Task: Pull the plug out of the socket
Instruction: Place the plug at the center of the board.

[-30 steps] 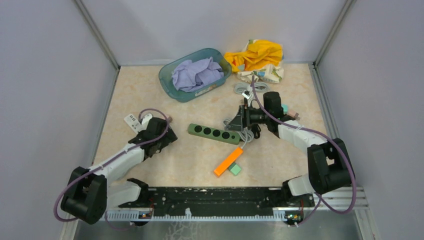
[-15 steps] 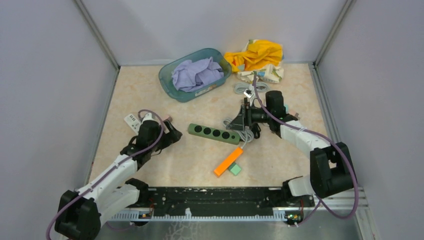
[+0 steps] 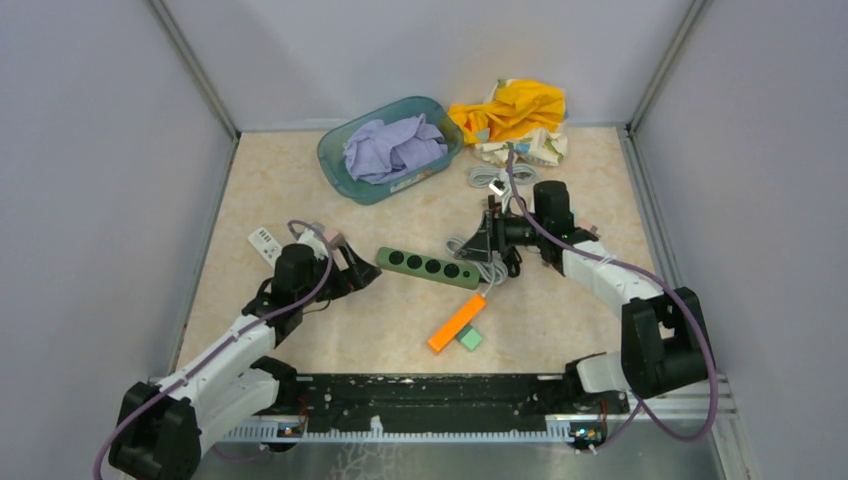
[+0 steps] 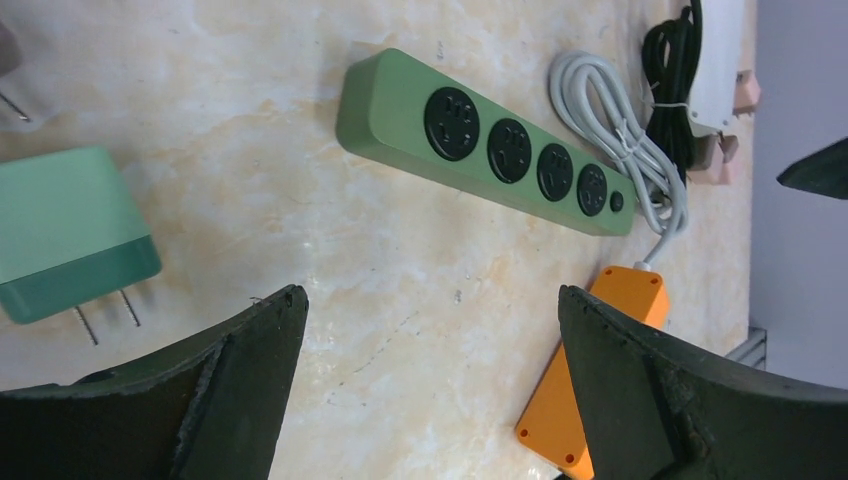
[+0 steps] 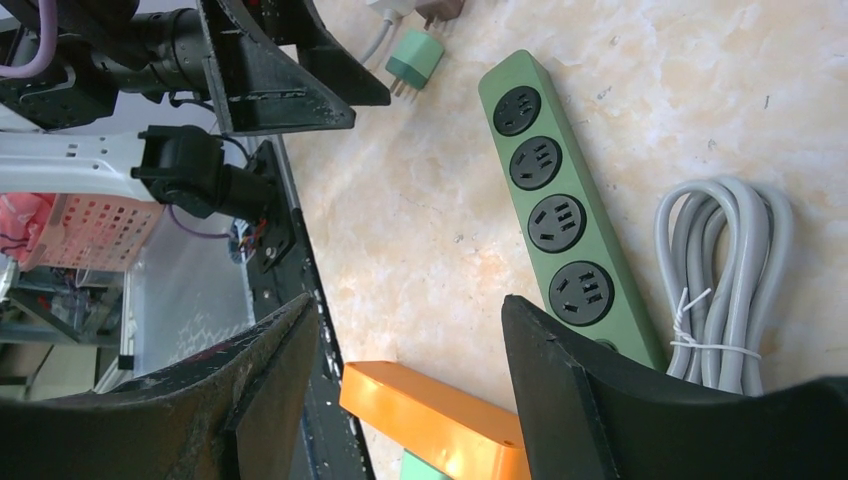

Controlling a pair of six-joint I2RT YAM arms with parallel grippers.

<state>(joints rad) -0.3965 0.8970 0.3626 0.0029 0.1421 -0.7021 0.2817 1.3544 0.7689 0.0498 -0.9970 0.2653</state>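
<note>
The left gripper [image 4: 430, 310] hangs with fingers spread wide and empty. Just beside it the teal plug [image 4: 70, 225] lies loose, prongs bare, apart from the green power strip [image 4: 480, 140], whose four sockets all stand empty. The right gripper [image 5: 410, 320], over the strip's cord end, holds nothing either, fingers apart. The pull does not look done yet.
</note>
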